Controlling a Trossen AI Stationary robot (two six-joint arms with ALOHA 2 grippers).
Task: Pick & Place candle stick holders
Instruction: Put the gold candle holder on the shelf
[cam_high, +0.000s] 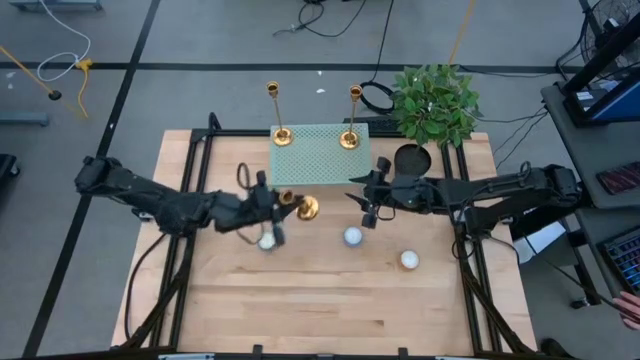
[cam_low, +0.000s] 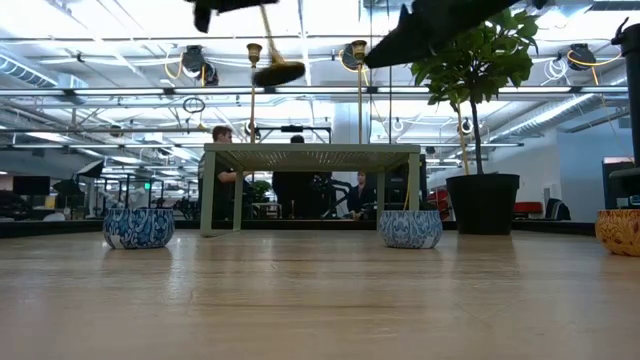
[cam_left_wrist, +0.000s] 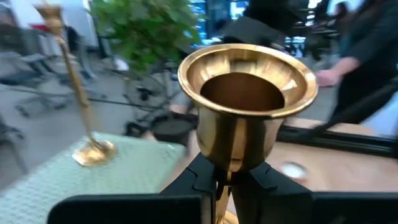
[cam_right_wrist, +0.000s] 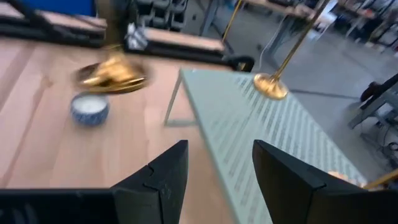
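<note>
Candlestick (cam_high: 303, 207) gripped in left pincer (cam_high: 268, 204), lifted off tabletop (cam_high: 330, 300) w/ right pincer (cam_high: 371, 199) part open, nothing in it.

Held candle stick holder (cam_left_wrist: 247, 99) stem hidden behind left pincer (cam_left_wrist: 222, 180).

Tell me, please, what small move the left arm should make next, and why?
Probably carry the held candlestick toward the green stand and set it upright: the left pincer grips it tilted in the air, while two candlesticks already stand there.
</note>
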